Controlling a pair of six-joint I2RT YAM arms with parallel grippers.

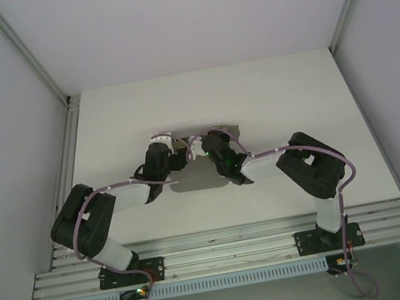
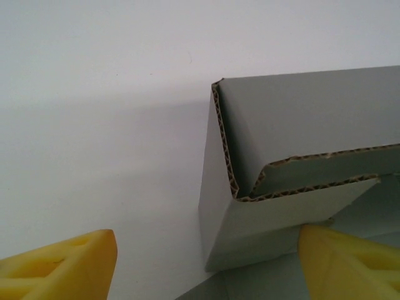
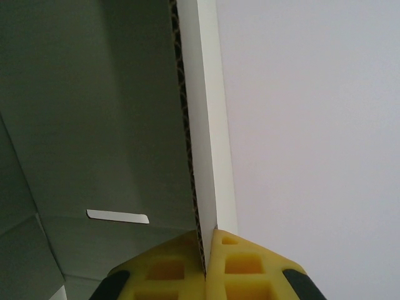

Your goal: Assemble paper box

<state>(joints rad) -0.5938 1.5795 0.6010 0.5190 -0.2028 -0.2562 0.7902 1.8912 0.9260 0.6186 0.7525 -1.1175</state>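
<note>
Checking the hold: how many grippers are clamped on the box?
1. The right gripper pinches a wall of the paper box; the left gripper stands open at its corner.

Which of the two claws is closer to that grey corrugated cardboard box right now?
Right. The right gripper is clamped on a wall of the grey corrugated cardboard box. The left gripper stands open at the box's corner, gripping nothing.
</note>
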